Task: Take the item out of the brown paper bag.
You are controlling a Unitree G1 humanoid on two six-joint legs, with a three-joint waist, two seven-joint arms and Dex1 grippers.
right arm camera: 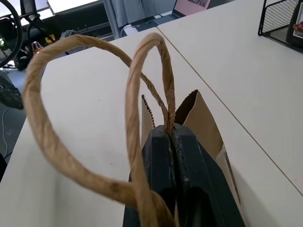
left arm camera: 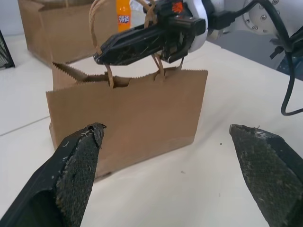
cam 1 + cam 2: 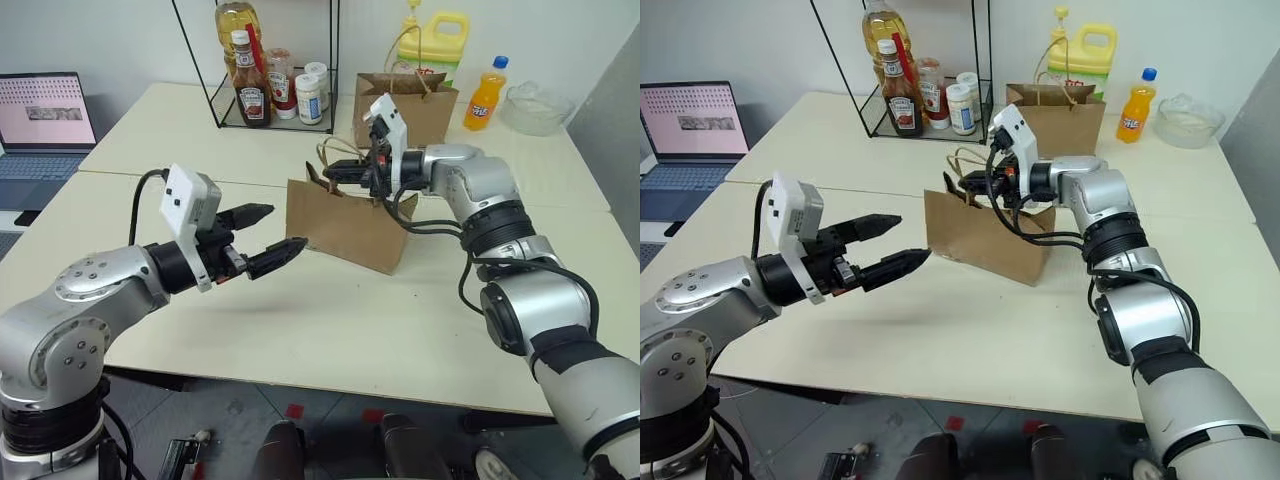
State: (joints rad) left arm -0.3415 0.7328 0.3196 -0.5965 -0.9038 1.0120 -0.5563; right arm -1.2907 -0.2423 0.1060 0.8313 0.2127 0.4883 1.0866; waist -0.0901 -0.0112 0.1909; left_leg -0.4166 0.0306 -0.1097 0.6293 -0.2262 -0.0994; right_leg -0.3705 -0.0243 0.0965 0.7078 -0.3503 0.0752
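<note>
Bag (image 3: 345, 225) upright on table (image 3: 300, 330), mouth open, contents hidden.

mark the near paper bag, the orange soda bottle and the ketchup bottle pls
near paper bag (image 3: 345, 228), left eye view, on its creased front panel
orange soda bottle (image 3: 484, 102), left eye view, on the orange body below the blue cap
ketchup bottle (image 3: 251, 100), left eye view, on the label

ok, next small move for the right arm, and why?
Probably open the right gripper and let go of the brown paper bag: its fingers are shut above the bag's mouth among the string handles, and the left gripper waits open beside the bag.
</note>
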